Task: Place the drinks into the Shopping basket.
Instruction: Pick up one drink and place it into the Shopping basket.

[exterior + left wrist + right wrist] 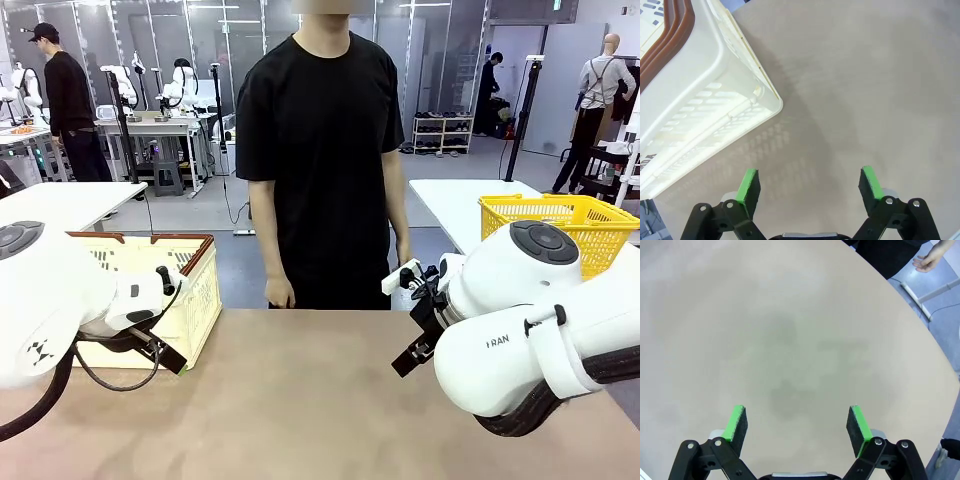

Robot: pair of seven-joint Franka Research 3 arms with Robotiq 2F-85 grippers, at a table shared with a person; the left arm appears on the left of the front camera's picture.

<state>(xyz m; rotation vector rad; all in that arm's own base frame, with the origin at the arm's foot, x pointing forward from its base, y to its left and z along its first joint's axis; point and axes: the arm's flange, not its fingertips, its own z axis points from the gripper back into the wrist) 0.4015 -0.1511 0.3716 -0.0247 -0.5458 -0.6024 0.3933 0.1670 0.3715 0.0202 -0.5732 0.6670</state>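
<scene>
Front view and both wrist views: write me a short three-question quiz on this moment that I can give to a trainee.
1. True or false: the left gripper is shut.
2. Pick one: the cream basket stands on the table at A) the robot's left side, B) the robot's right side, C) the middle.
3. Fill the gap: the right gripper hangs over bare tabletop with its jaws ____.
Key: 1 false; 2 A; 3 open.
</scene>
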